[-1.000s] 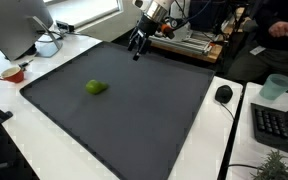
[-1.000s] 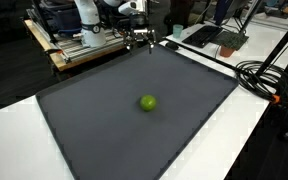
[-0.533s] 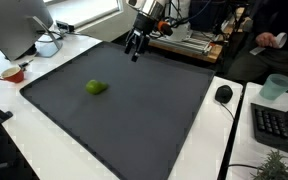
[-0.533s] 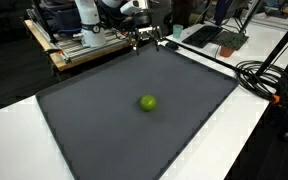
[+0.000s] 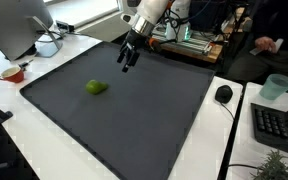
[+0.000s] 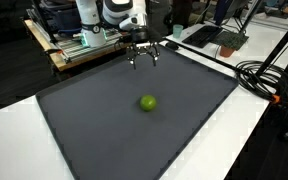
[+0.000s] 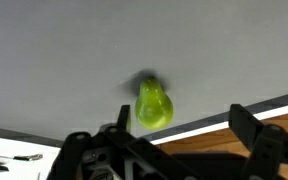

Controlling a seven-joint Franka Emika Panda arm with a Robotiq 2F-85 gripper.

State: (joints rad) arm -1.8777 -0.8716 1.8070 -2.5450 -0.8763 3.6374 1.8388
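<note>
Hovering over the far part of the dark mat [image 5: 154, 125], the pincer [image 5: 127, 60] points down with its jaws spread wide and nothing between them; the wrist view shows the two fingers [image 7: 84, 152] well apart at the frame's lower edge. The green fruit [image 5: 96, 87] lies alone on the mat, ahead of the pincer and lower, well apart from it, out toward the mat's middle. In the wrist view the fruit [image 7: 153, 104] sits left of the midline between the fingers.

The step in hand looks like an approach to that fruit. Doing it well probably means keeping the jaws wide and getting the fruit centred between the fingers. The descent should run straight down, so neither finger touches first. The fruit is rounded and rests on a flat mat, so a one-sided nudge could roll it. A gentle close around its widest part, with the tips just clear of the mat, seems safest.
</note>
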